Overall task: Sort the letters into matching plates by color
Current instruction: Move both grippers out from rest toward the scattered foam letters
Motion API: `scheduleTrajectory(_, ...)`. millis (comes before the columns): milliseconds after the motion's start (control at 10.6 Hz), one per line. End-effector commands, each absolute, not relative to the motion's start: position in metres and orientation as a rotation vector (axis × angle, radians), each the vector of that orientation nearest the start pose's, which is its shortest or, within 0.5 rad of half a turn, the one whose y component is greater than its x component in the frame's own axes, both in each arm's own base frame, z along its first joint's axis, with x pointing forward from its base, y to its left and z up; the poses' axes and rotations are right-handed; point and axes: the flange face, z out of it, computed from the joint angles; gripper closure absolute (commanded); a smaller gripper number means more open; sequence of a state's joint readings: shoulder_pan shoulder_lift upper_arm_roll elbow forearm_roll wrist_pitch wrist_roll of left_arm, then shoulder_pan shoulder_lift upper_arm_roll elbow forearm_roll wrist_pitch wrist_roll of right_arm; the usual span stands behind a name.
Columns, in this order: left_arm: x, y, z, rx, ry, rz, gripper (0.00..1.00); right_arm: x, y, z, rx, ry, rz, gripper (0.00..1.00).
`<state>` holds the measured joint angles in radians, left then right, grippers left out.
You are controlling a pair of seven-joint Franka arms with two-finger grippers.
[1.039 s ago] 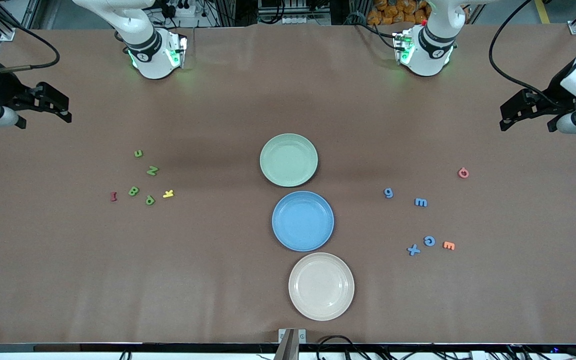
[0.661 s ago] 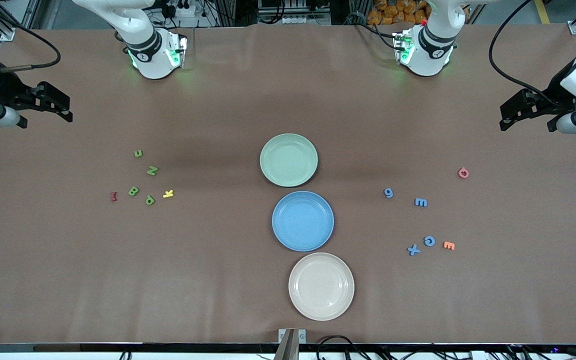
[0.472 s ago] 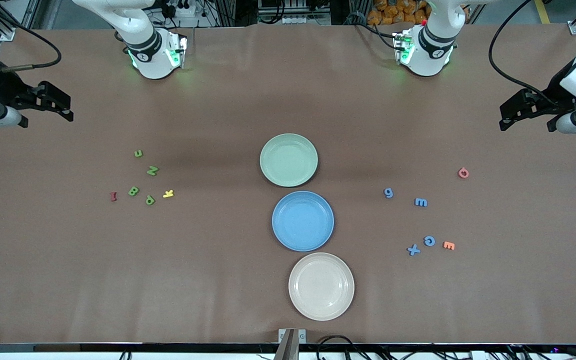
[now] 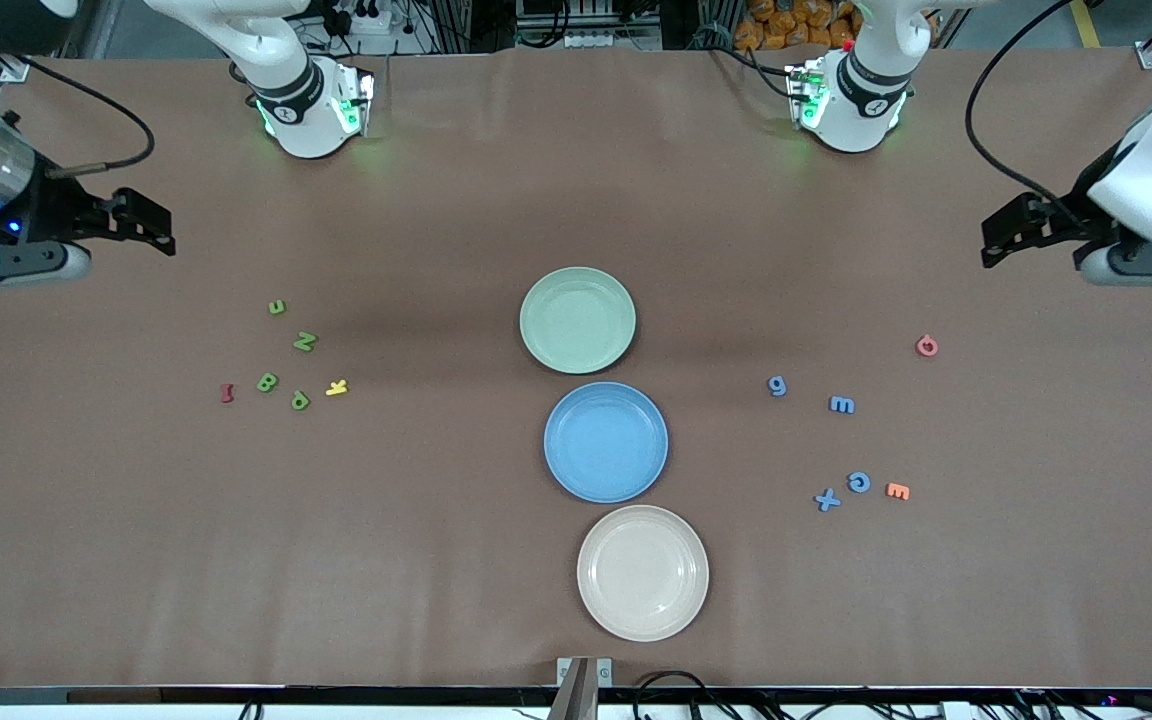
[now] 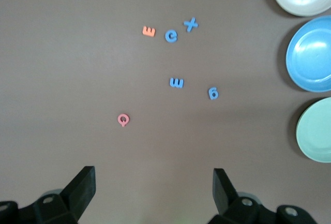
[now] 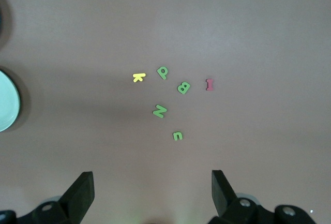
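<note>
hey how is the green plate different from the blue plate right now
Colour: the green plate is pale green, the blue plate medium blue. Position: the green plate lies farther from the front camera, the blue plate nearer, between it and the cream plate. Neighbours: the green plate has one plate beside it, the blue plate two. Both are round, shallow, alike in size, and hold no letters.

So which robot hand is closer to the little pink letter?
The left one. The left gripper hangs open over bare table at the left arm's end, close to the pink letter. The right gripper, also open, is over the right arm's end, near the green letters.
</note>
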<state>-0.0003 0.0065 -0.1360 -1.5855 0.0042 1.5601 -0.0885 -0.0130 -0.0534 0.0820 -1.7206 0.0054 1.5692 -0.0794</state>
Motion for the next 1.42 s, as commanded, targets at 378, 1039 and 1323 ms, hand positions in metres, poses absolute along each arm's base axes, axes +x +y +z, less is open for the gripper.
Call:
scheduleTrajectory(378, 0.557, -0.080, 0.506, -3.152, 0.081, 0.073, 0.00, 0.521, 0.001, 0.452, -3.142, -0.119, 0.148, 0.00)
scheduleTrajectory(1039, 0.576, -0.099, 0.400, -3.126, 0.025, 0.034, 0.00, 0.511, -0.006, 0.373, -3.145, 0.105, 0.101, 0.00)
scheduleTrajectory(1323, 0.599, -0.092, 0.365, -3.141, -0.001, -0.030, 0.00, 0.505, -0.006, 0.338, -3.143, 0.111, 0.051, 0.00)
